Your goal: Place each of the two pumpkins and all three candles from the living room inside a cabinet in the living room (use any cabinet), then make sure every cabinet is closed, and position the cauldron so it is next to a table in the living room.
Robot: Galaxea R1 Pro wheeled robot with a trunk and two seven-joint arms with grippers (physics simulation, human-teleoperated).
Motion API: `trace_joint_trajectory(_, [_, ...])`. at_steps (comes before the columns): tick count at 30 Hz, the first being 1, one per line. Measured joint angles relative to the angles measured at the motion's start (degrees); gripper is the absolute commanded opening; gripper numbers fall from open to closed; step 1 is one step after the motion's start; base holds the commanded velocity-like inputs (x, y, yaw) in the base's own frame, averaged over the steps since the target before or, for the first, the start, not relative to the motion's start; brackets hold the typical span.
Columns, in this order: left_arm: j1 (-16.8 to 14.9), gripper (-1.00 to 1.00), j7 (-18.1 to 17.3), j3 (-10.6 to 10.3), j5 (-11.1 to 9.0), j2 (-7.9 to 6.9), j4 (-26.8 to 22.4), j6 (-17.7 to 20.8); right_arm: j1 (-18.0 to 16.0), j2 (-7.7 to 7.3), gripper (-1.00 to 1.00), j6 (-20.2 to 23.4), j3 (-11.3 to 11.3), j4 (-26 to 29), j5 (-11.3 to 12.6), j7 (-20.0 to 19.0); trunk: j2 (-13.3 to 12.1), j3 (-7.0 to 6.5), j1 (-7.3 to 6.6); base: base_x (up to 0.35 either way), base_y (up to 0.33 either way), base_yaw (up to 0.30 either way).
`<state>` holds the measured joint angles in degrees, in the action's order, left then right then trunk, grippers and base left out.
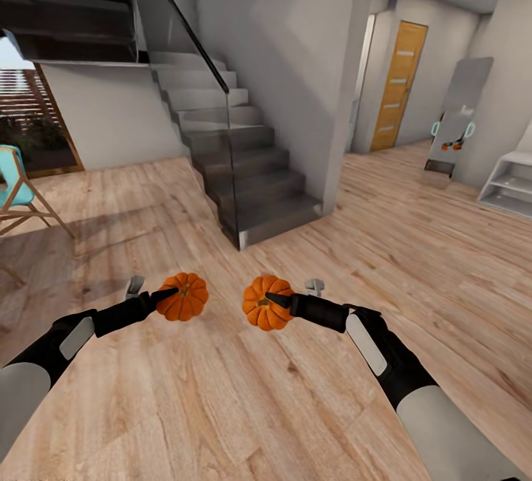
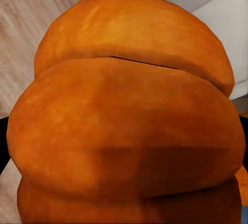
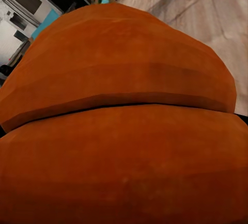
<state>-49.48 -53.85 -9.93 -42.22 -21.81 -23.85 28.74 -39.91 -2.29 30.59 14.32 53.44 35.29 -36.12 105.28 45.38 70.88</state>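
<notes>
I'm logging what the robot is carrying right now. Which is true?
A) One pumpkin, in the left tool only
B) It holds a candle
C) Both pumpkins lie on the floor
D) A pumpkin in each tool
D: the left tool grips the left pumpkin, and the right tool grips the right pumpkin, both above the wood floor.

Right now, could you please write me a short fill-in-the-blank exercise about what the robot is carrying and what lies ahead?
1. Each gripper holds an orange ____.
2. The left gripper and right gripper hang above a ____ floor.
3. Straight ahead rises a grey ____ with a glass railing.
4. The door at far right is ____.

Answers: pumpkin; wooden; staircase; shut
</notes>
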Motion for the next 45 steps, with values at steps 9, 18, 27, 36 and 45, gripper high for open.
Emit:
trace_joint_trajectory(9, [0.0,-1.00,0.0,0.0,0.0,-0.06,0.0,-0.1,0.0,-0.01,-1.00,-0.1,0.0,0.0,-0.1,0.0,-3.6,-1.67,-1.98,0.000,0.000,0.112])
trace_joint_trajectory(18, [0.0,-1.00,-0.1,-0.1,0.2,-0.07,0.0,-0.2,0.0,0.00,-1.00,-0.1,0.0,0.0,-0.2,0.0,-4.0,-1.85,-2.20,0.000,0.000,0.284])
trace_joint_trajectory(27, [0.0,-1.00,-0.1,-0.1,0.2,-0.08,0.0,-0.3,0.0,0.00,-1.00,-0.2,0.0,0.0,-0.2,0.0,-4.0,-1.84,-2.20,0.000,0.000,0.287])
trace_joint_trajectory(36, [0.0,-1.00,0.0,-0.2,0.3,-0.08,0.0,-0.3,0.0,-0.01,-1.00,-0.2,0.0,-0.1,-0.3,0.0,-4.0,-1.84,-2.20,0.000,0.000,0.287])
trace_joint_trajectory(45, [0.0,-1.00,0.0,-0.2,0.3,-0.08,0.0,-0.3,0.0,-0.01,-1.00,-0.2,0.0,-0.1,-0.3,0.0,-4.0,-1.84,-2.20,0.000,0.000,0.287])
